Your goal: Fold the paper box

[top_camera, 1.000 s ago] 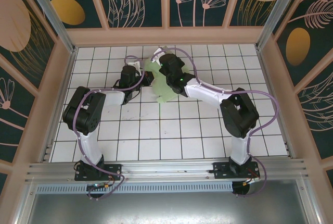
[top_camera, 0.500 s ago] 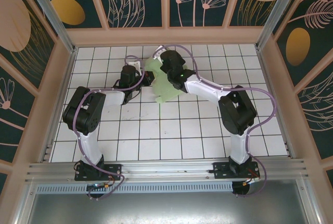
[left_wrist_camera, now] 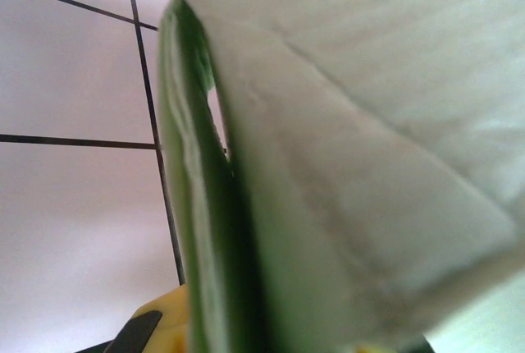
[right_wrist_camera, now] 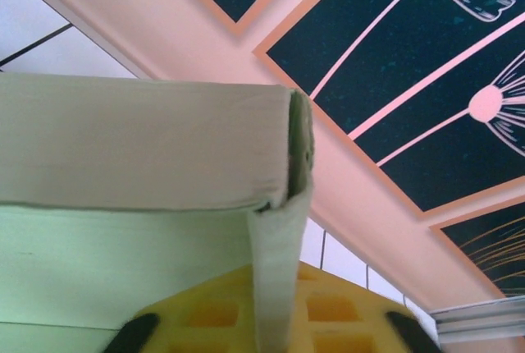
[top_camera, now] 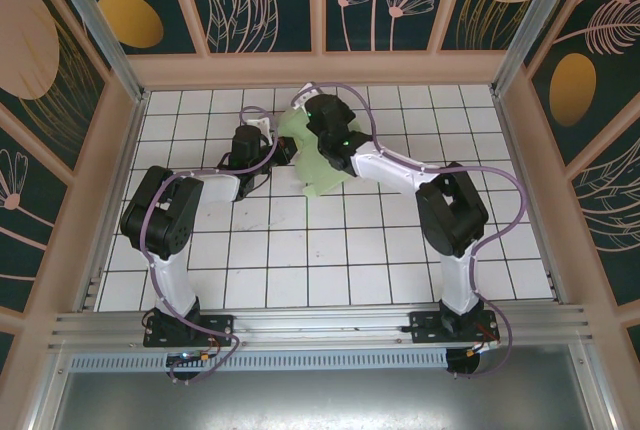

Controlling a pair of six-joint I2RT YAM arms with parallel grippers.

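Observation:
The paper box, pale mint-green card with creased flaps, stands partly raised off the white tiled floor at the back middle. From the left, my left gripper is shut on its edge. In the left wrist view the folded card runs down between the yellow fingers. Over the box's far side, my right gripper is shut on a narrow upright flap. That flap passes between the right gripper's yellow fingers, below a folded wall of the box.
The peach back wall with dark floral panels stands right behind the box. Side walls close the floor in at left and right. The near tiles lie between the two arms' bases.
My right gripper has shifted slightly left and toward the back over the box. More green card now shows beside it. The left arm has stayed put.

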